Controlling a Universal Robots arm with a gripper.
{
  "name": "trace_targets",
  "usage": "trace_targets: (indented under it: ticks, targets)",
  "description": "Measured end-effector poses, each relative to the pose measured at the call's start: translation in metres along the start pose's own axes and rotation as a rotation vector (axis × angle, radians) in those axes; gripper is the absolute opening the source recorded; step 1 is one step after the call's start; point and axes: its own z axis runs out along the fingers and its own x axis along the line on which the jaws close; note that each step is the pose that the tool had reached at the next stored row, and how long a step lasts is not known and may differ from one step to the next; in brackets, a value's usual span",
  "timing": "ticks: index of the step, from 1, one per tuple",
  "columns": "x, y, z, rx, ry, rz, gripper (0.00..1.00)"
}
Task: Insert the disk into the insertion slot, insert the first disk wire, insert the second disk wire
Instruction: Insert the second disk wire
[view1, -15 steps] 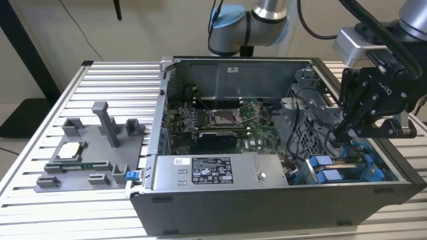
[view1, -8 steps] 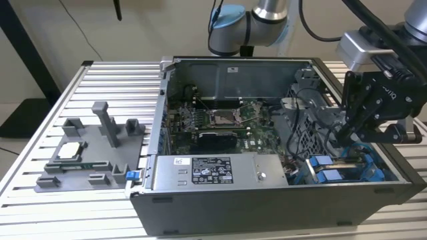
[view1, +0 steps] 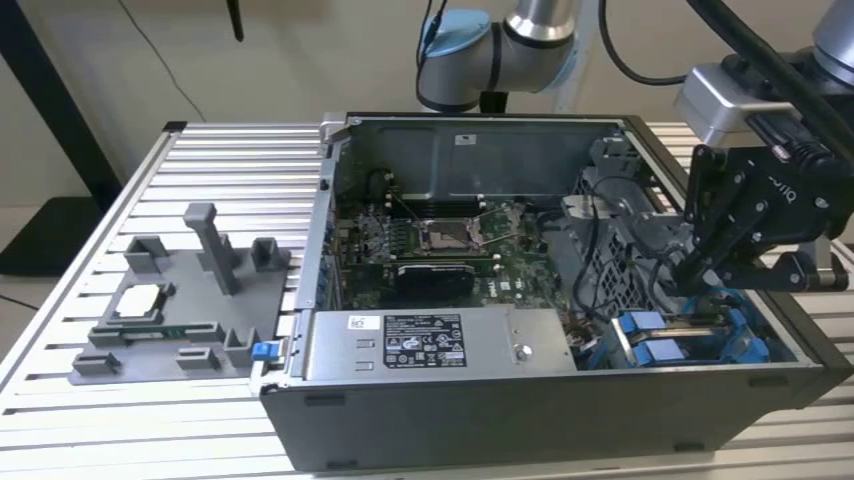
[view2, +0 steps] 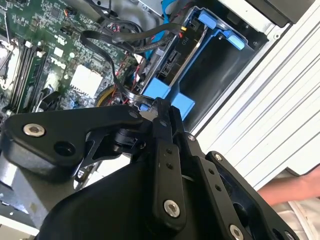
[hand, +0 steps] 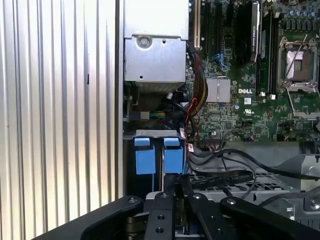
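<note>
On a ribbed metal table (view1: 200, 160) against a beige wall (view1: 307, 60).

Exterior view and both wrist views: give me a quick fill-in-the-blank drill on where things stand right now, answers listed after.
1. The gripper hangs over the drive cage at the exterior view's ____ end of the computer case.
2. The tabs on the drive cage are coloured ____.
3. The grey fixture tray stands on the slatted table, ____ the case.
4. The labelled power-supply box lies along the case's ____ wall in the exterior view.

Missing words: right; blue; outside; near
</note>
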Motion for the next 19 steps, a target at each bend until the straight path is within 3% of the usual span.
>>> trace_targets:
  ticks: [10,13,19]
  targets:
    - [0.0002,-0.0001,0.0008,0.0025,-0.0001,0.0,0.0]
    - [0.0004,-0.0002,0.0024,0.0116,-0.0003,-0.001,0.0]
    - [0.0008,-0.0006,0.0064,0.0406,-0.0007,-0.004,0.0]
